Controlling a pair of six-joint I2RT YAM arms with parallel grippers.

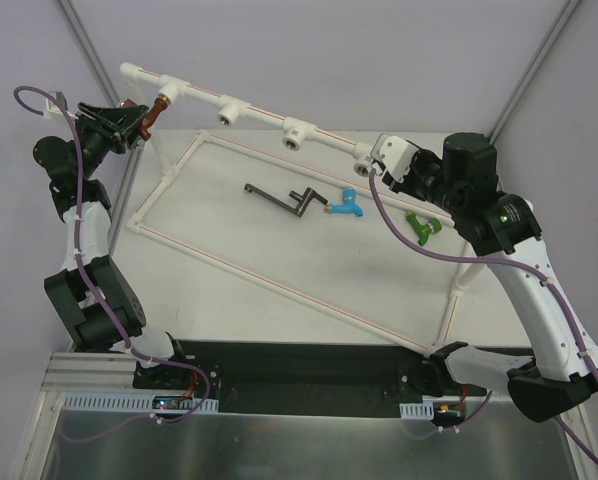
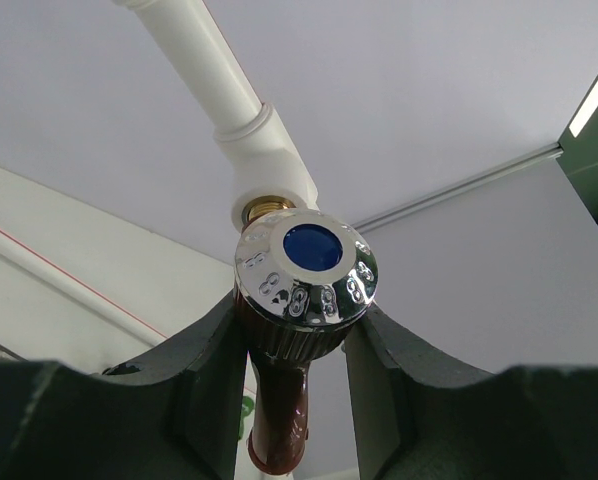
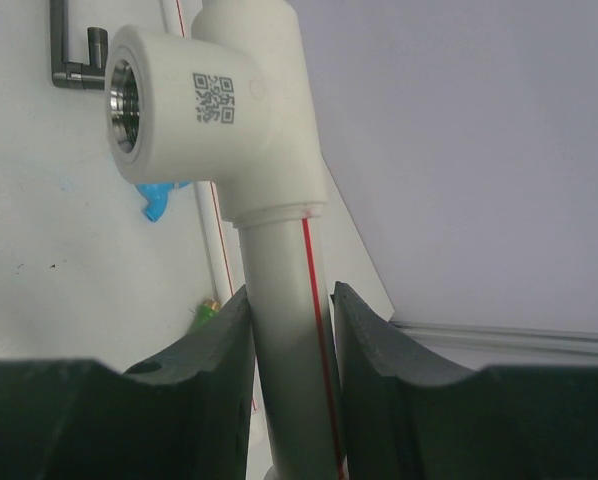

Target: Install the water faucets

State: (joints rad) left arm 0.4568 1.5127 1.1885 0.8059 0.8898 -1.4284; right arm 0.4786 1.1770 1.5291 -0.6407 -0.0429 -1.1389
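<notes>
Pipe frame (image 1: pixel 261 116) has its top rail along the far edge. Right gripper (image 3: pixel 289 300) is clamped on that rail near the far-right corner. Left gripper (image 2: pixel 297 310) pinches the red faucet (image 2: pixel 304 270) at the far-left end. Blue faucet (image 1: pixel 345 205) lies mid-table, green faucet (image 1: pixel 420 226) nearer the right edge.

table (image 1: pixel 309 255) holds pipe frame (image 1: pixel 279 286), blue faucet (image 1: pixel 345 207), green faucet (image 1: pixel 420 227), crank (image 1: pixel 287 202).
</notes>
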